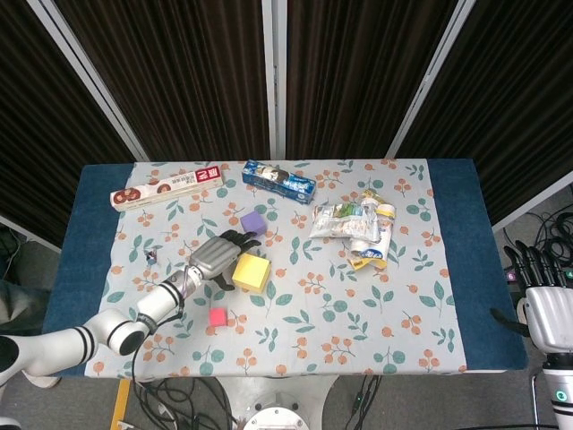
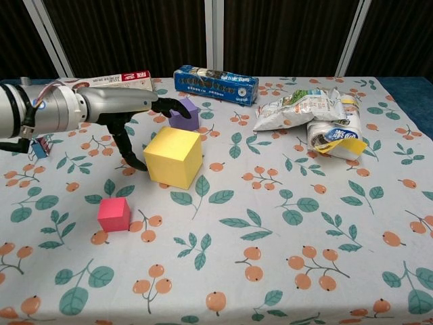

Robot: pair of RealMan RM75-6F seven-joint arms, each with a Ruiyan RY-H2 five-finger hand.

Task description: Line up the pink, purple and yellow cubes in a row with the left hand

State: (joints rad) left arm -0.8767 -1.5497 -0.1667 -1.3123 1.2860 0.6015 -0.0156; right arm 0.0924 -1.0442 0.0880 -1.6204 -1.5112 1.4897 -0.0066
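Reach step. Left hand over the desk, fingers spread and empty, just left of the yellow cube; contact unclear. Purple cube behind, pink cube nearer. Next: close on yellow, align.

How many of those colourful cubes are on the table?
3. The purple cube is farthest back, the big yellow cube sits just in front of it, and the small pink cube lies nearest, to the left. None seems hidden.
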